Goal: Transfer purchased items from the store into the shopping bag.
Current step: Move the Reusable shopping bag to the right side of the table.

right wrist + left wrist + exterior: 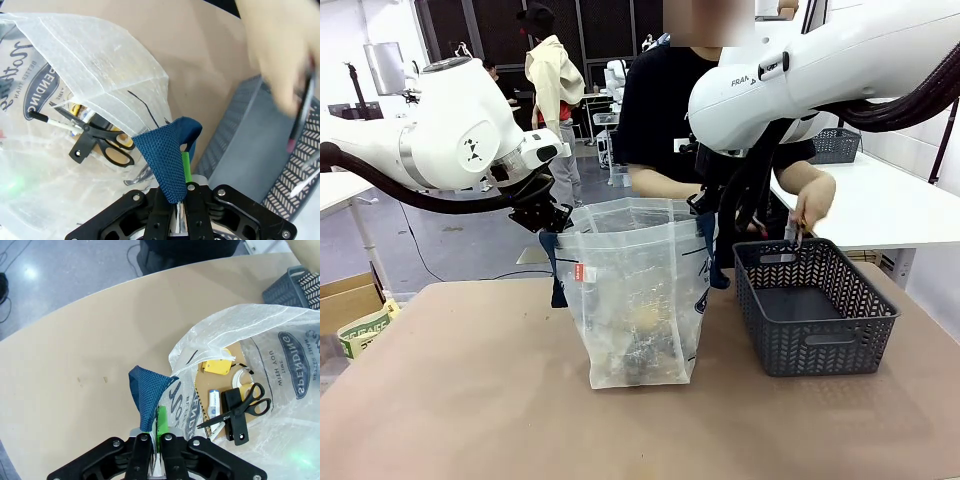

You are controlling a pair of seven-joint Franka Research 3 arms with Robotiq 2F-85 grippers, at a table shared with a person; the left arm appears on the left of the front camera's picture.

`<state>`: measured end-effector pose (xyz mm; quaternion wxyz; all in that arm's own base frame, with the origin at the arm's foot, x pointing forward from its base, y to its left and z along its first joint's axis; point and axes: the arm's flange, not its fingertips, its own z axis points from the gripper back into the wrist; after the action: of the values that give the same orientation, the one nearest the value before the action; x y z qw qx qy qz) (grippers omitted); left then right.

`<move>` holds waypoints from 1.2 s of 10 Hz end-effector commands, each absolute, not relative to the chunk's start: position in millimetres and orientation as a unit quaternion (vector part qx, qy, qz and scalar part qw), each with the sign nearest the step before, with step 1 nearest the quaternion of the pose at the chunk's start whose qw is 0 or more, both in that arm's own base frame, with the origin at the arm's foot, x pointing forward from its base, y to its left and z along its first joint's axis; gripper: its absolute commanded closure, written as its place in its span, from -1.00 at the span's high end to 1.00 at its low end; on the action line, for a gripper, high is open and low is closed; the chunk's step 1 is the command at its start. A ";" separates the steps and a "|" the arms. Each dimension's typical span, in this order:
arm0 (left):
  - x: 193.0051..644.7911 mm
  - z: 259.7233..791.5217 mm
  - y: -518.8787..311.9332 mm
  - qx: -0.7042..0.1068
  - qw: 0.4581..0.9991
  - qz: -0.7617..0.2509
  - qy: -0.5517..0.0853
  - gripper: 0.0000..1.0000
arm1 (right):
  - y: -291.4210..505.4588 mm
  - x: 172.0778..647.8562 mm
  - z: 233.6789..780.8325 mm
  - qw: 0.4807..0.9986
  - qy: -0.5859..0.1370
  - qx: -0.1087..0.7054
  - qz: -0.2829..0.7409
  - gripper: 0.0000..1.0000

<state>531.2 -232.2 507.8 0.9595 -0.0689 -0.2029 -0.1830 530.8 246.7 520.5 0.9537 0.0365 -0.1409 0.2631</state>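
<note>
Translucent shopping bag (638, 290) stands mid-table, mouth open; left gripper (156, 426) pinches the 9 o'clock strap (147, 395), right gripper (181, 172) the 3 o'clock strap (167, 160). Inside lie purchased items (235, 405); grey basket (815, 310) sits just beside, 3 o'clock.

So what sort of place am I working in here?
Probably a lab or workshop staging a shop, not a real store: bare grey floor with a loose cable, a white worktable, a cardboard box.
</note>
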 end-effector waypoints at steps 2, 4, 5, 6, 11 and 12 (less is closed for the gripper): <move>531.9 508.6 -229.8 -0.068 0.960 -0.182 -0.203 -1.00 | 245.1 530.8 519.0 0.954 -0.140 0.036 0.262 -1.00; 531.9 508.6 -229.8 -0.068 0.960 -0.182 -0.203 -1.00 | 245.1 530.8 519.0 0.954 -0.140 0.036 0.262 -1.00; 531.9 508.6 -229.8 -0.068 0.960 -0.182 -0.203 -1.00 | 245.1 530.8 519.0 0.954 -0.140 0.036 0.262 -1.00; 531.9 508.6 -229.8 -0.068 0.960 -0.182 -0.203 -1.00 | 245.1 530.8 519.0 0.954 -0.140 0.036 0.262 -1.00; 531.9 508.6 -229.8 -0.068 0.960 -0.182 -0.203 -1.00 | 245.1 530.8 519.0 0.954 -0.140 0.036 0.262 -1.00; 531.9 508.6 -229.8 -0.068 0.960 -0.182 -0.203 -1.00 | 245.1 530.8 519.0 0.954 -0.140 0.036 0.262 -1.00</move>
<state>531.2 -232.2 507.8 0.9595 -0.0689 -0.2029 -0.1830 530.8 246.7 520.5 0.9537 0.0365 -0.1409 0.2631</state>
